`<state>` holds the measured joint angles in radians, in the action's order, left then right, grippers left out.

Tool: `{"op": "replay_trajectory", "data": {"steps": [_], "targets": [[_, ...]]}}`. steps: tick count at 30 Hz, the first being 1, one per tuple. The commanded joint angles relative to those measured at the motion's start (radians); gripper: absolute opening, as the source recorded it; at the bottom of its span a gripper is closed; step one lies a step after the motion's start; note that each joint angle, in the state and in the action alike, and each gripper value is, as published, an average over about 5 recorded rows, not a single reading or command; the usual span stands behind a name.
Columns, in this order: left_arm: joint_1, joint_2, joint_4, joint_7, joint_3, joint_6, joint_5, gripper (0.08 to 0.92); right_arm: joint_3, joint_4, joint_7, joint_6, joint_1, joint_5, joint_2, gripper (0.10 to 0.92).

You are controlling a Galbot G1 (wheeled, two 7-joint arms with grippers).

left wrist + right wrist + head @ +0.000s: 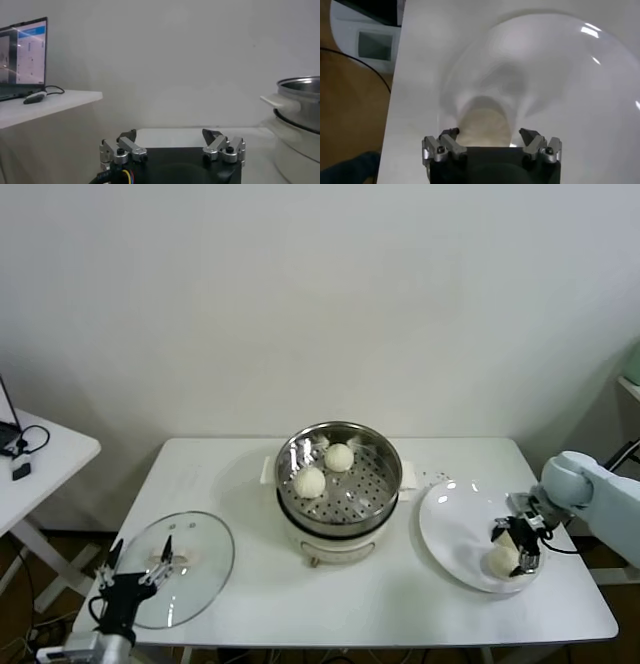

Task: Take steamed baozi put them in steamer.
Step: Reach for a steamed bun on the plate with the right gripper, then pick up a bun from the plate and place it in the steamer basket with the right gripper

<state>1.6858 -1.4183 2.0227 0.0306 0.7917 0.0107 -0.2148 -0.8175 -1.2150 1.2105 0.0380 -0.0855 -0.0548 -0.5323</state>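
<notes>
The steel steamer [385, 476] stands on its white cooker base at the table's middle. Two cream baozi lie in it, one at the left [310, 482] and one at the back [339, 456]. A third baozi [499, 561] lies on the white plate [452, 519] at the right. My right gripper [515, 549] is low over the plate, open, its fingers either side of that baozi [485, 127] without closing on it. My left gripper [135, 576] is open and empty at the front left. A fourth baozi is not in view.
The round glass lid [195, 552] lies flat at the front left, right beside my left gripper. A side table with a laptop [22, 57] stands off to the left. The steamer's rim [300, 87] shows in the left wrist view.
</notes>
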Motion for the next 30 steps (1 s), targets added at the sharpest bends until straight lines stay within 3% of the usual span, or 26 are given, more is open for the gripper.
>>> {"op": "replay_trajectory", "data": {"steps": [1, 9, 17, 23, 27, 30], "targets": [[-0.005, 0.0, -0.004, 0.0, -0.002, 0.002, 0.004, 0.823, 0.011, 0.017, 0.002, -0.001, -0.024, -0.022, -0.007, 0.823], [-0.011, 0.001, -0.008, -0.001, -0.004, 0.005, 0.005, 0.823, 0.009, 0.027, 0.011, 0.0, -0.021, -0.029, -0.014, 0.817], [-0.016, 0.002, -0.011, -0.002, -0.005, 0.007, 0.005, 0.823, 0.012, 0.028, 0.011, -0.001, -0.019, -0.026, -0.017, 0.675], [-0.016, 0.005, -0.012, -0.002, -0.006, 0.006, 0.004, 0.823, -0.032, 0.005, 0.016, -0.012, 0.065, 0.003, -0.018, 0.654], [-0.017, 0.005, -0.012, -0.002, -0.007, 0.007, 0.004, 0.823, -0.125, -0.057, 0.042, -0.097, 0.239, -0.02, -0.029, 0.653], [-0.018, 0.004, -0.01, -0.002, -0.007, 0.007, 0.005, 0.823, -0.186, -0.119, 0.064, -0.235, 0.412, -0.164, -0.064, 0.653]]}}
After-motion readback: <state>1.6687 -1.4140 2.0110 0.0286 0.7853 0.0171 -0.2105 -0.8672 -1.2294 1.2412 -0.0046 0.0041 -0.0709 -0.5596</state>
